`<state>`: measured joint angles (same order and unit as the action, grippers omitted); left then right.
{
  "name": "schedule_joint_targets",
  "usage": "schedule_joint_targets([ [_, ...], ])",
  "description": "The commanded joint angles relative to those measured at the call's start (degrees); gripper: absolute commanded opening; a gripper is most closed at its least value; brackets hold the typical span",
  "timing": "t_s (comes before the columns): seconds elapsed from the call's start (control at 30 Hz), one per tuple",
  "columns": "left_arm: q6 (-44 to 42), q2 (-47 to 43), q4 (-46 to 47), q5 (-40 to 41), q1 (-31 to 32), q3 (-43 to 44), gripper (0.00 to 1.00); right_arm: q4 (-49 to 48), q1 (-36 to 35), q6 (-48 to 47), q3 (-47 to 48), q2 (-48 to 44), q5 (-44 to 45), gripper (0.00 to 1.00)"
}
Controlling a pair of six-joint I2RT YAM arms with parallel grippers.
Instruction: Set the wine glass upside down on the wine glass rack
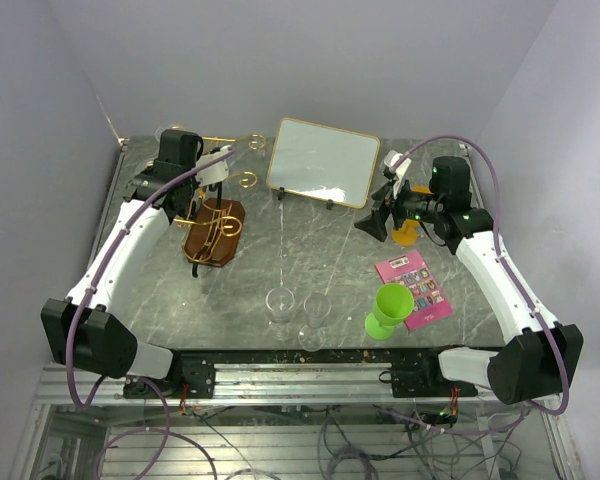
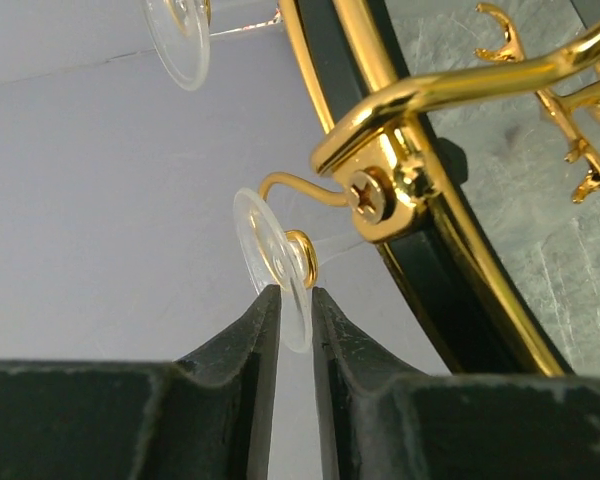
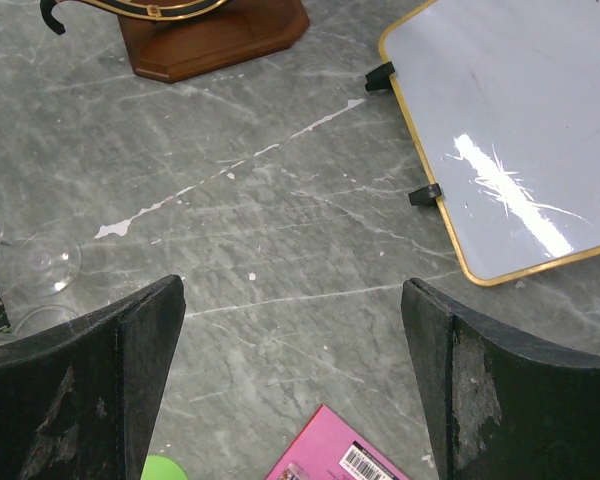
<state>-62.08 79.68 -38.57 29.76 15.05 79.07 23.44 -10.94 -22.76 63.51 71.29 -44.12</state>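
Observation:
The wine glass rack [image 1: 212, 225] is gold wire on a dark wooden base at the back left. In the left wrist view a clear wine glass foot [image 2: 270, 255] hangs on a curled gold arm [image 2: 450, 90] of the rack, stem pointing away. My left gripper [image 2: 292, 292] has its jaws a little apart on either side of that foot's lower rim, with a thin gap showing. A second clear foot [image 2: 178, 35] shows higher up. My left gripper [image 1: 218, 165] is above the rack. My right gripper [image 1: 372, 222] hovers wide open over bare table [image 3: 292, 300], holding nothing.
A gold-framed white board [image 1: 320, 162] leans at the back centre. Two clear glasses [image 1: 280, 302] [image 1: 316, 310] stand near the front, with a green cup [image 1: 390, 305] and a pink card [image 1: 413, 288] to their right. An orange object [image 1: 407, 235] lies under the right gripper.

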Motion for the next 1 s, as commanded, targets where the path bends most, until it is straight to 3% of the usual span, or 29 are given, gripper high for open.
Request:
schedule_joint_targets([
  [0.0, 0.77, -0.62, -1.94, -0.93, 0.24, 1.57, 0.31, -0.94, 0.07, -0.31, -0.69, -0.28, 0.24, 0.89],
  [0.63, 3.07, -6.19, -4.06, -2.17, 0.24, 2.50, 0.65, -0.77, 0.52, -0.66, -0.58, -0.41, 0.92, 0.89],
  [0.97, 13.59, -11.86, -2.68, -8.98, 0.24, 4.03, 0.78, 5.00, 0.01, -2.82, 2.96, -1.23, 3.94, 0.89],
])
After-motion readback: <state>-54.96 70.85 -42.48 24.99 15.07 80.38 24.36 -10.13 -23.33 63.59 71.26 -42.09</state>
